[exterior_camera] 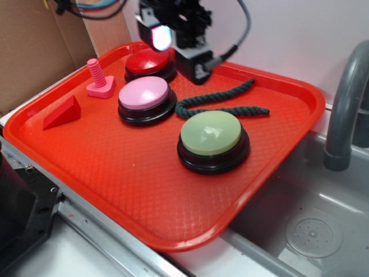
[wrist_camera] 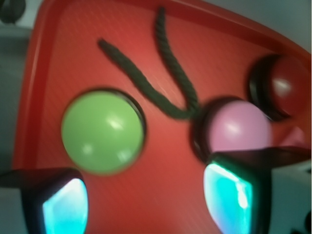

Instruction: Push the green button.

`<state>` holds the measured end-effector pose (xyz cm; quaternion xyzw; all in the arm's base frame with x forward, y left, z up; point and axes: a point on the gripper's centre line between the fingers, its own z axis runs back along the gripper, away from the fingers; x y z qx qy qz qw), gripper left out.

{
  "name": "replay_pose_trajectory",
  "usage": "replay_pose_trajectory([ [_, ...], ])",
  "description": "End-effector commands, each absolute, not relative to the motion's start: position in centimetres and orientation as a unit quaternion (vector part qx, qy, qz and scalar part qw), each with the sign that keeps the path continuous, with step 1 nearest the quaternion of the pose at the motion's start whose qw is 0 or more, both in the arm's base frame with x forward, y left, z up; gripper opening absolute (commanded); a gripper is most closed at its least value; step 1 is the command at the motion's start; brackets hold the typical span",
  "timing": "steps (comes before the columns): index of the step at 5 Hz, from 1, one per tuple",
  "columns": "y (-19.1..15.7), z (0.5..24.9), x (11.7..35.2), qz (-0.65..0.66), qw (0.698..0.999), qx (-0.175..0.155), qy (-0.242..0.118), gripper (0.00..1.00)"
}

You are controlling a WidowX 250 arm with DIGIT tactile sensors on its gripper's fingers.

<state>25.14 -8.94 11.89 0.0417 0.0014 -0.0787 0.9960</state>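
Observation:
The green button (exterior_camera: 210, 134), a pale-green dome on a black round base, sits right of centre on the red tray (exterior_camera: 115, 173). In the wrist view the green button (wrist_camera: 103, 130) lies upper left of the gap between my fingers. My gripper (exterior_camera: 176, 49) hangs in the air at the tray's back, to the right of the red button (exterior_camera: 149, 60) and well away from the green one. Seen from the wrist, the gripper (wrist_camera: 146, 202) is open, its two cyan-lit pads (wrist_camera: 66, 207) wide apart with only bare tray between them.
A pink button (exterior_camera: 144, 95) stands left of the green one, with a dark green rope (exterior_camera: 222, 101) lying between them. A pink bolt (exterior_camera: 99, 78) and a red wedge (exterior_camera: 62, 112) sit at the tray's left. A sink (exterior_camera: 311, 219) and grey faucet (exterior_camera: 346, 104) are at the right.

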Motion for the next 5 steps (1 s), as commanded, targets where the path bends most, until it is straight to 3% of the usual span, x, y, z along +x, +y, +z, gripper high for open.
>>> replay_pose_trajectory([
  [1, -9.6, 9.0, 23.5, -0.087, 0.995, -0.012, -0.056, 1.0],
  [4, -9.6, 9.0, 23.5, -0.087, 0.995, -0.012, -0.056, 1.0],
  [5, -10.3, 7.5, 26.0, -0.109, 0.99, 0.006, -0.084, 1.0],
])
